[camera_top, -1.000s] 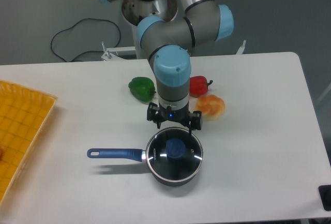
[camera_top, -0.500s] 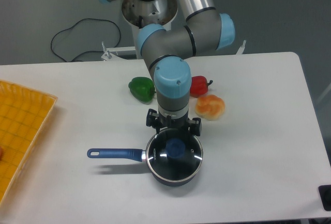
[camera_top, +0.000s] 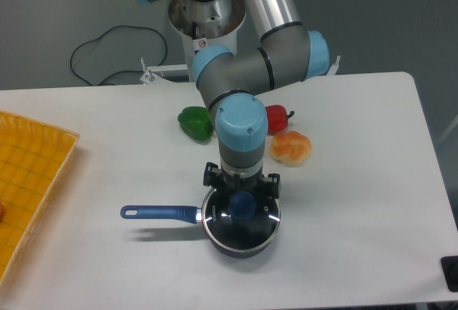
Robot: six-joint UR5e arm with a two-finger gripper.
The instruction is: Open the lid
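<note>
My pincer [camera_top: 241, 194] has slid toward 6 o'clock, now over the lid [camera_top: 242, 215]; knob [camera_top: 242, 205] reachable, grip state unclear.

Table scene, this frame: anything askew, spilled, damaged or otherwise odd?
Nothing stands out. The lid sits level on the saucepan, knob centred, with the end effector just above it. The green pepper, red pepper and orange item lie intact on the table. No spills.

Blue-knobbed glass lid [camera_top: 247, 218] flat on saucepan [camera_top: 215, 225]
</note>
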